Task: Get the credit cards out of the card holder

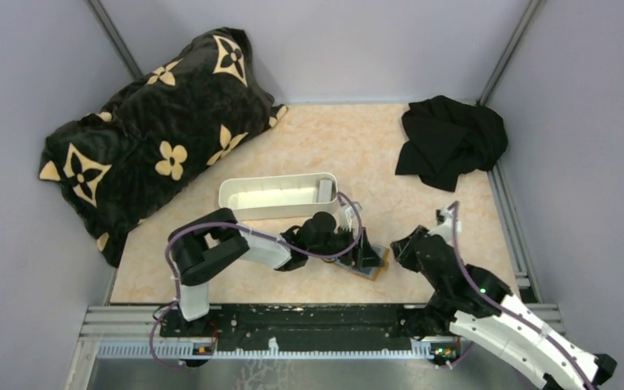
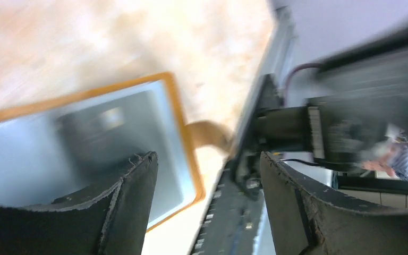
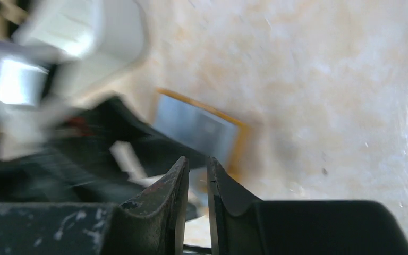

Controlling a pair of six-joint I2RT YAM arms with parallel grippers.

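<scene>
The card holder lies open on the table near the front edge, orange rim up, mostly covered by my left gripper. In the left wrist view its grey-blue panel shows a blurred dark card set in it. My left gripper is open, one finger over the panel and the other past the wallet's edge, with nothing between them. My right gripper is just right of the wallet. In the right wrist view the right gripper is all but shut and empty, the wallet just beyond its tips.
A long white tray stands just behind the left arm. A black cloth lies at the back right. A black pillow with tan flower prints fills the back left. The metal base rail runs along the front edge.
</scene>
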